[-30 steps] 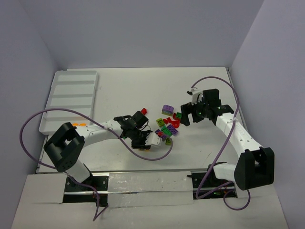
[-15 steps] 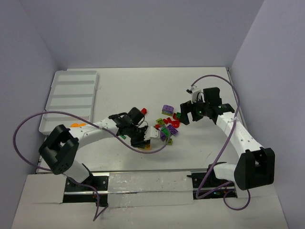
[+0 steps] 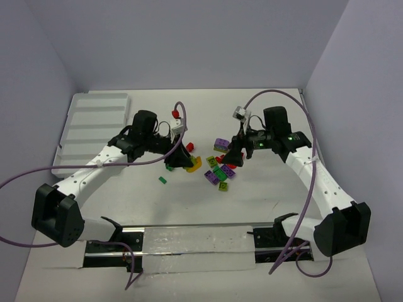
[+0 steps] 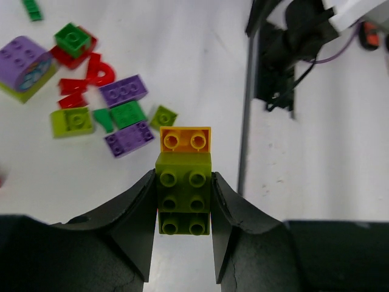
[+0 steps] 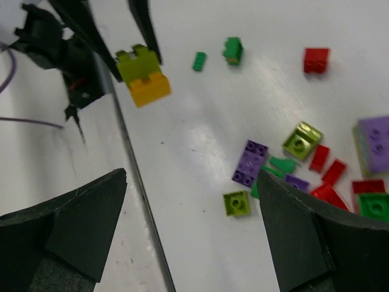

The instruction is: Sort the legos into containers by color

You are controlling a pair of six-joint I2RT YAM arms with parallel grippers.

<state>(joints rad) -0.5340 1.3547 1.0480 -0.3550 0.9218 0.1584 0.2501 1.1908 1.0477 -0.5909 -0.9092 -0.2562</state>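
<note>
My left gripper (image 3: pixel 186 159) (image 4: pixel 182 182) is shut on a lime-yellow brick (image 4: pixel 183 193) with an orange brick (image 4: pixel 185 139) stuck to its far end. It holds the pair (image 3: pixel 194 165) above the table, left of the pile. The pair also shows in the right wrist view (image 5: pixel 143 76). The pile of legos (image 3: pixel 220 167) (image 4: pixel 103 103) (image 5: pixel 316 164) lies mid-table: red, purple, green and lime. My right gripper (image 3: pixel 234 151) (image 5: pixel 193 176) is open wide and empty, hovering over the pile's far side. The white tray (image 3: pixel 94 119) of containers lies at the far left.
Loose bricks lie left of the pile: a green one (image 3: pixel 170 167) (image 5: pixel 232 48), a small green one (image 3: pixel 162 180) (image 5: pixel 199 61) and a red one (image 3: pixel 189 146) (image 5: pixel 316 59). Purple cables loop off both arms. A metal rail (image 3: pixel 189 226) runs along the table's near edge.
</note>
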